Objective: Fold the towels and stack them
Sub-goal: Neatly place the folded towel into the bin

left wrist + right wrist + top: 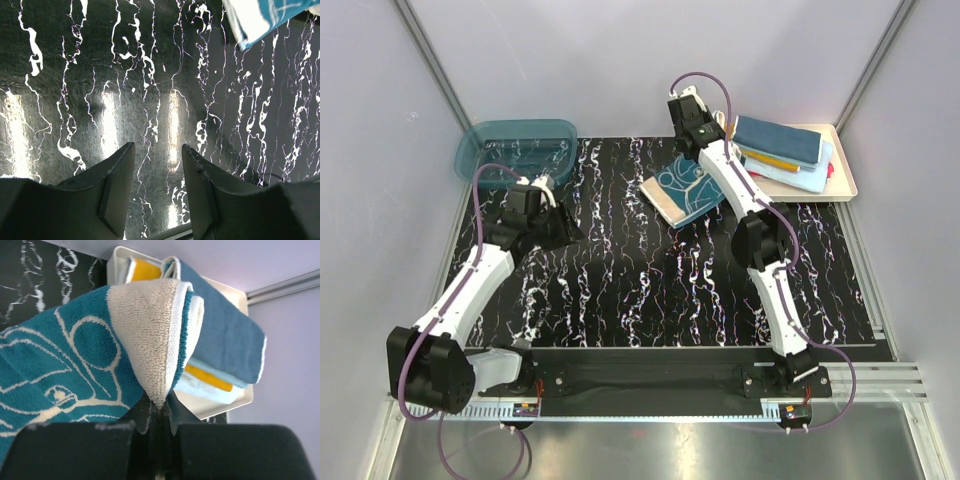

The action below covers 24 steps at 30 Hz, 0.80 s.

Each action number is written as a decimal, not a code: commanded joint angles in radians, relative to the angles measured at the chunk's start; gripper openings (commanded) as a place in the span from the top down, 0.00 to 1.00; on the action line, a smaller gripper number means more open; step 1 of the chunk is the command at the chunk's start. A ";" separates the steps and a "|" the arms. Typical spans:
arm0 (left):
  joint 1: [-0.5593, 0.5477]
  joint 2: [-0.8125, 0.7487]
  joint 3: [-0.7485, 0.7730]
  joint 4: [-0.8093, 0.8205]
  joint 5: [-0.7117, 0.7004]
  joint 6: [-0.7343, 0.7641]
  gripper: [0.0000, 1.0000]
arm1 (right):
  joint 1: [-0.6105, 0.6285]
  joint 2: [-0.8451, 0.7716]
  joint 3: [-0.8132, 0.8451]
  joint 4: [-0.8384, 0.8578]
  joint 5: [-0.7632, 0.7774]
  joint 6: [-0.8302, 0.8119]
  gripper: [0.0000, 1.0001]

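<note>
Hanging by its cream corner from your right gripper [159, 412], which pinches it tight, the teal towel [75, 355] drapes over the black mat [620, 280] beside the tray [847, 185] of stacked towels [778, 140], while your left gripper [157, 165] hovers half-spread, empty.

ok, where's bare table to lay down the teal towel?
Widest bare patch: centre of the table, between the left gripper and the right arm. Narrower strip right of that arm, below the tray. Crowded: the tray, full of stacked towels, and around the teal towel in the right gripper.
</note>
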 commanded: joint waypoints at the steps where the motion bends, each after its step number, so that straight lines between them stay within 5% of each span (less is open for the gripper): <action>1: 0.012 -0.011 0.030 0.011 0.037 0.030 0.53 | -0.020 -0.100 -0.005 0.124 0.064 -0.141 1.00; 13: 0.038 -0.002 0.021 0.030 0.103 0.025 0.53 | -0.020 -0.171 0.067 0.314 0.102 -0.395 1.00; 24: 0.039 0.000 0.010 0.037 0.123 0.024 0.53 | -0.020 -0.177 0.122 0.447 0.048 -0.446 1.00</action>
